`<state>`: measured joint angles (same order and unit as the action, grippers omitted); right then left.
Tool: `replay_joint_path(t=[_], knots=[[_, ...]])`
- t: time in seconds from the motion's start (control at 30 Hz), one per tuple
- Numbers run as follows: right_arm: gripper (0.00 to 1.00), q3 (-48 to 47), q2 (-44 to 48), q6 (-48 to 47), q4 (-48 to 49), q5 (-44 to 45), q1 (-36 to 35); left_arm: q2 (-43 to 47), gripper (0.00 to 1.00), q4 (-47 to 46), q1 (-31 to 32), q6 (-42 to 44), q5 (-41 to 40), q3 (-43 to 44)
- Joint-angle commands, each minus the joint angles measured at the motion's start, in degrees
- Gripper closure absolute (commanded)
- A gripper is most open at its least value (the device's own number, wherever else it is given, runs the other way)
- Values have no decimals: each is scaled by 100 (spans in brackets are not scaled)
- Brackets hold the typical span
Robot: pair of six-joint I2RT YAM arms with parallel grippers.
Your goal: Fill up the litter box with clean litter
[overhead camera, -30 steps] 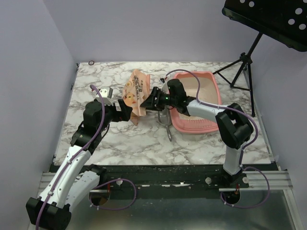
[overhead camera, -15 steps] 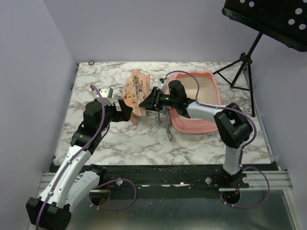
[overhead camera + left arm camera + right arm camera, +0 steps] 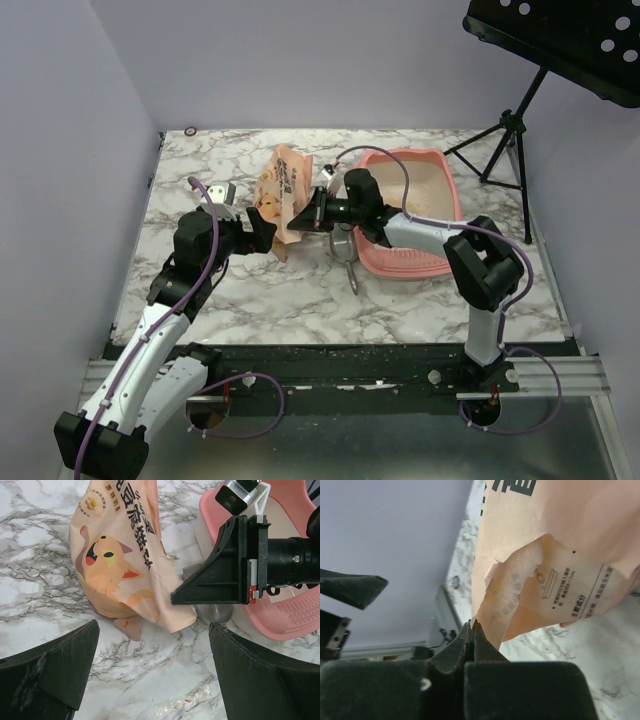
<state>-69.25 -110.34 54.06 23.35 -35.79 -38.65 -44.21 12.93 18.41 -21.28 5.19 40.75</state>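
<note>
The pink litter box [image 3: 431, 263] sits right of centre with no litter in it; its rim [image 3: 287, 622] shows in the left wrist view. An orange paper bag [image 3: 283, 188] with a cartoon cat [image 3: 117, 562] lies to its left. My right gripper [image 3: 304, 217] reaches out over the box's left end, and its tips [image 3: 471, 625] are shut on the bag's [image 3: 555, 550] lower corner. My left gripper [image 3: 262, 228] stands wide open just on the near left of the bag [image 3: 153, 640], with bare marble between its fingers.
A grey metal scoop [image 3: 347, 258] lies on the table between bag and box, under the right gripper. A black music stand [image 3: 515, 120] rises past the back right corner. A small ring [image 3: 190, 131] lies at the back left corner.
My right gripper has slid left to the bag and closed on its corner. The left arm has stayed still and open.
</note>
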Motion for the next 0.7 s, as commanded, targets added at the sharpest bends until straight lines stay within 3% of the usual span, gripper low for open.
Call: replay_joint_path(t=[0.0, 0.3, 0.53, 0.67], knots=[[100, -658, 285, -1386, -1400, 694, -335, 17, 1, -71, -40, 10, 17, 3], [100, -1617, 654, -4059, -3574, 2699, -1056, -492, 1, 499, -40, 106, -290, 731], [100, -1249, 1076, -5553, -4049, 2945, -1241, -870, 1, 746, -31, 326, -817, 1461], [100, -951, 1392, -6231, -4155, 2859, -1364, -1151, 1, 772, -31, 431, -713, 1812]])
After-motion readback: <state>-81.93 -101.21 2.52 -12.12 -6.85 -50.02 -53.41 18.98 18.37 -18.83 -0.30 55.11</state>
